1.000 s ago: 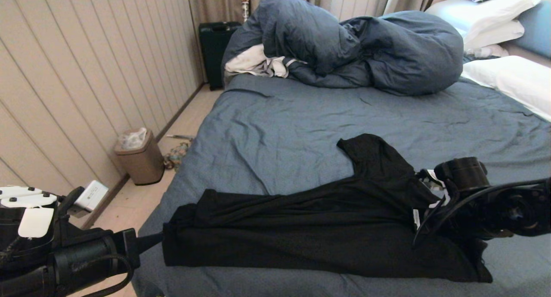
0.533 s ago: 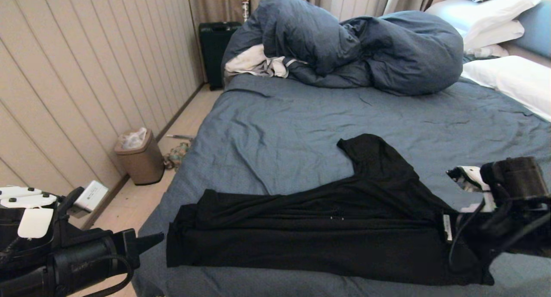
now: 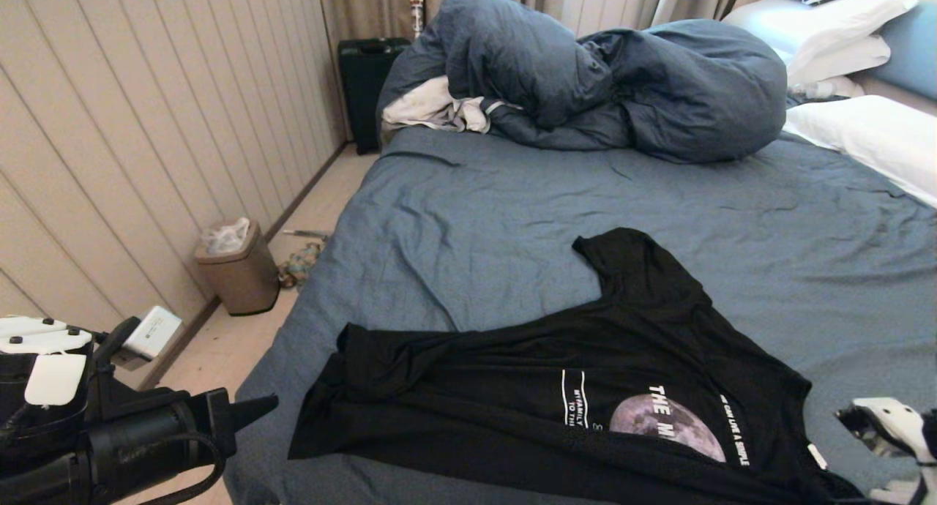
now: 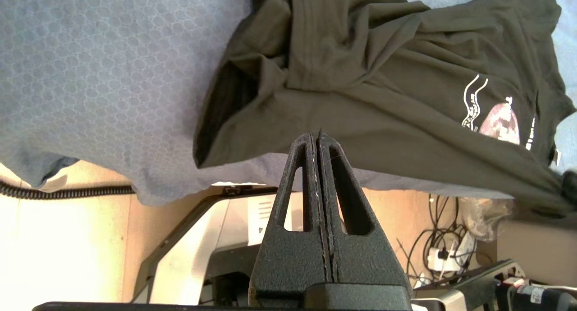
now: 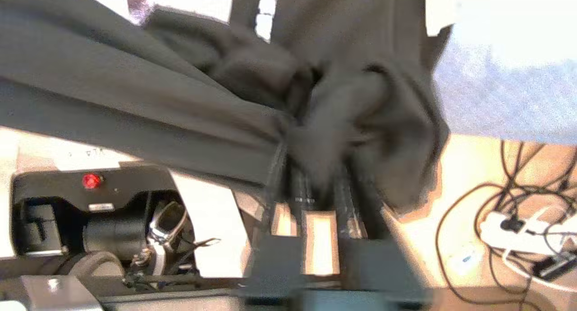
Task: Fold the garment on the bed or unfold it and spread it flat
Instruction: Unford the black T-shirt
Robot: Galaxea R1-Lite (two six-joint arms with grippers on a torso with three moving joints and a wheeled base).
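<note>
Blue bed [image 3: 512, 205] fills most of the frame, with the T-shirt [image 3: 556, 395] lower centre, print up. Right gripper [image 5: 315, 189] pinches its bunched edge; left gripper [image 4: 318, 137] is pressed together, holding nothing. Looks mid-unfold; next probably needs that edge laid flat.

Tan bin [image 3: 236, 268] by panelled wall [image 3: 146, 124]; black case [image 3: 364, 80], perhaps luggage, beyond.
</note>
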